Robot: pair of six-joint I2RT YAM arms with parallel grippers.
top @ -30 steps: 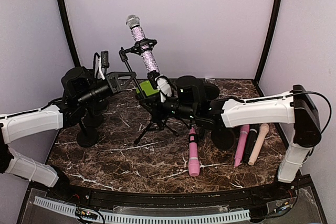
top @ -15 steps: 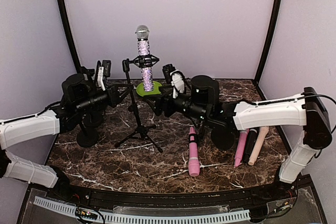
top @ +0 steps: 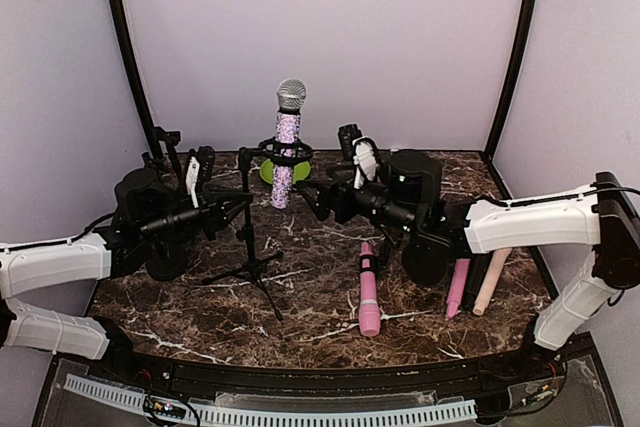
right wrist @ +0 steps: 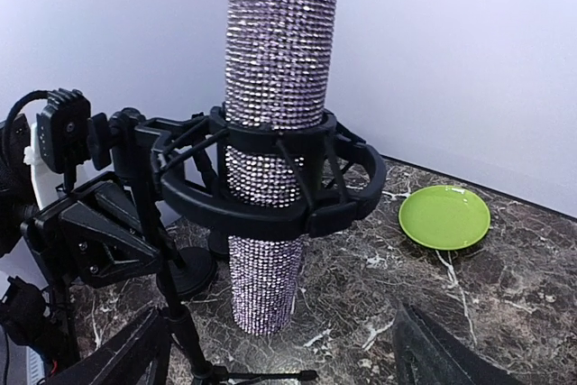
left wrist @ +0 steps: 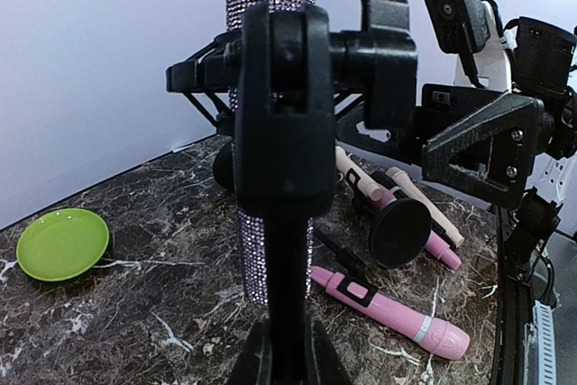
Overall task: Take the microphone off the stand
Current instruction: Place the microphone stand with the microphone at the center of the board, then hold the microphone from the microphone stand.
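Note:
The microphone [top: 289, 142], covered in purple rhinestones with a silver head, stands upright in the black shock mount [top: 283, 154] of the tripod stand [top: 247, 247]. My left gripper [top: 236, 209] is shut on the stand's pole; in the left wrist view the pole and clamp [left wrist: 281, 151] fill the middle, my left gripper [left wrist: 284, 358] closed round the pole, with the microphone [left wrist: 247, 259] behind. My right gripper [top: 312, 197] is open just right of the microphone's lower end, apart from it. The right wrist view has the microphone [right wrist: 273, 123] in its mount [right wrist: 270, 200], with my right gripper [right wrist: 284, 358] spread wide below.
A green plate [top: 268, 171] lies behind the stand. A pink microphone [top: 368, 292] lies on the marble table, and three more microphones [top: 476, 272] lie at the right. Two black round bases [top: 166, 259] [top: 428, 259] stand near the arms.
The stand and microphone went from leaning to upright and came down. My right gripper let go of the microphone's lower end, opened and drew back to the right.

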